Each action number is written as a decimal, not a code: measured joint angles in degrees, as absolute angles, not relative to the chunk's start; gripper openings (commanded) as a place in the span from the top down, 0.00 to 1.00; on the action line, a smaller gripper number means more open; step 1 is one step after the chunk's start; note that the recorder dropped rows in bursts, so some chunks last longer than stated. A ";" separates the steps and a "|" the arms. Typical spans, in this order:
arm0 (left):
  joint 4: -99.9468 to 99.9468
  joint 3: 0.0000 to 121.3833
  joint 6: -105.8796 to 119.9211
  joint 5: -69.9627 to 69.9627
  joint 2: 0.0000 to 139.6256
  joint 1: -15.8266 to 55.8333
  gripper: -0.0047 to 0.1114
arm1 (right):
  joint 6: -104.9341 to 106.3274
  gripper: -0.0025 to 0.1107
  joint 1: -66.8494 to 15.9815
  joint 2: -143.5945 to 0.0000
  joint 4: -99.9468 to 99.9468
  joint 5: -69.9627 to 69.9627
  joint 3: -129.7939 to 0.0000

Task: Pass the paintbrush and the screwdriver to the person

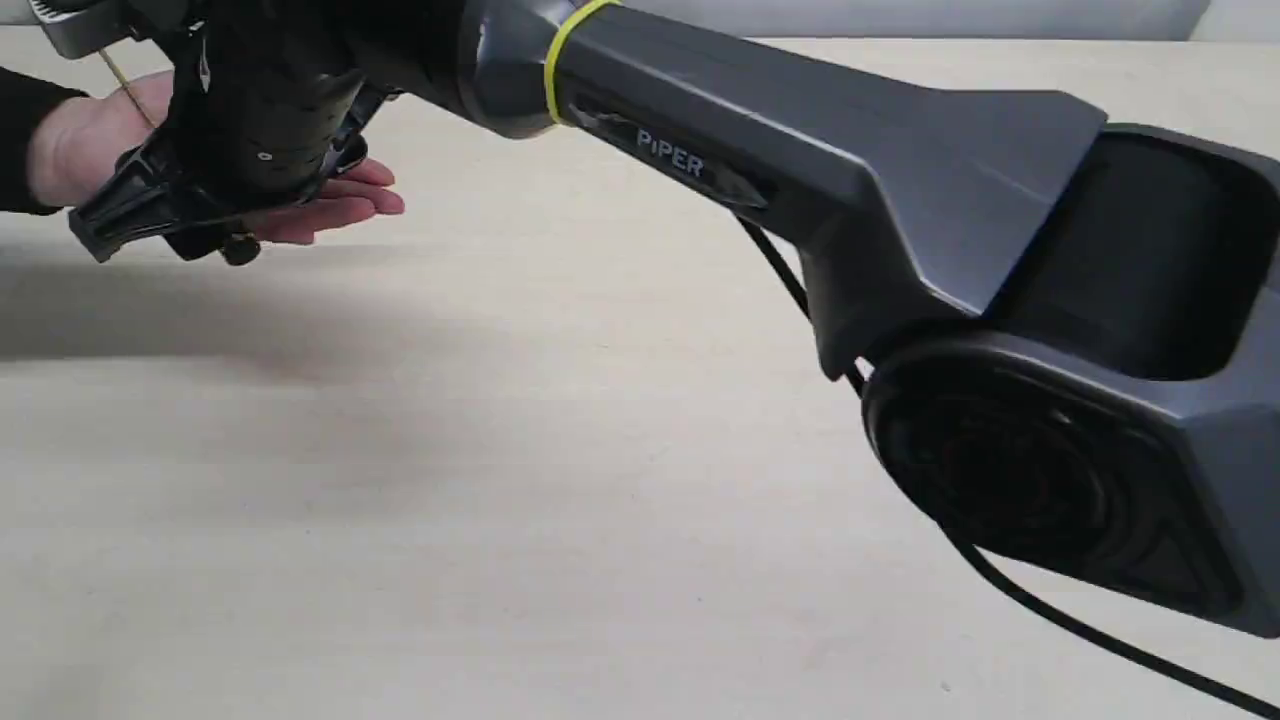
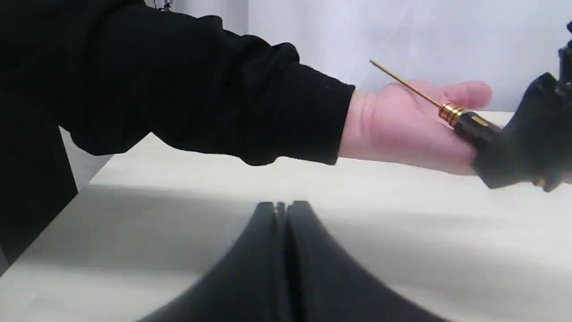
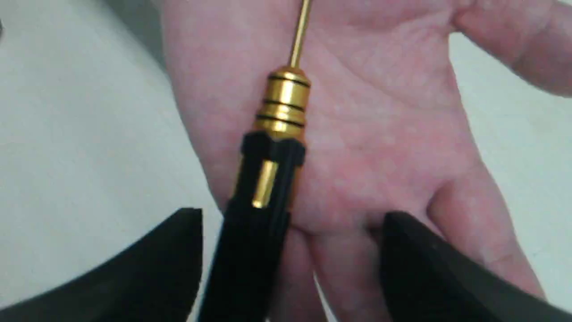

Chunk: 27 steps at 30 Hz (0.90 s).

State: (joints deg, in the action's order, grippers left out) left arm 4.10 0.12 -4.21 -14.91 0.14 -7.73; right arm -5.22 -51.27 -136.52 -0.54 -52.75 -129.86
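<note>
- Exterior: we see the right claw (image 1: 150,215) above the person's open hand (image 1: 80,140) — broad bench (image 1: 500,450) spreads alongside.
- Left wrist: left claw (image 2: 281,208) pinched together, holding nothing.
- Right wrist: claw spread wide, screwdriver (image 3: 268,179) lying on the palm between.

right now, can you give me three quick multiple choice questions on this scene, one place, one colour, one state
1. Where is the screwdriver? A on the table; B over the open hand; C in a box.
2. What colour is its shaft? A silver; B gold; C red.
3. How is the left gripper? A shut, empty; B wide open; C clamping a brush.
Answers: 1 B, the hand is right behind it; 2 B, gold in both wrist views; 3 A, its fingers meet with nothing between.
</note>
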 measured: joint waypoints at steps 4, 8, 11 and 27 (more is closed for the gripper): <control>4.10 0.12 -4.21 -14.91 0.14 -7.73 0.96 | -5.22 0.49 -51.27 -136.52 -0.54 -52.75 -129.86; 4.10 0.12 -4.21 -14.91 0.14 -7.73 0.96 | -4.94 0.62 -51.27 -135.37 -1.56 -55.17 -129.86; 4.10 0.12 -4.21 -14.91 0.14 -7.73 0.96 | -4.47 0.69 -51.27 -133.00 -3.14 -57.40 -129.86; 4.10 0.12 -4.21 -14.91 0.14 -7.73 0.96 | -3.18 0.94 -51.27 -121.36 -10.61 -68.45 -129.86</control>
State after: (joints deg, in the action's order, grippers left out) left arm 4.10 0.12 -4.21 -14.91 0.14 -7.73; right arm -3.18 -51.27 -121.36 -10.61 -68.45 -129.86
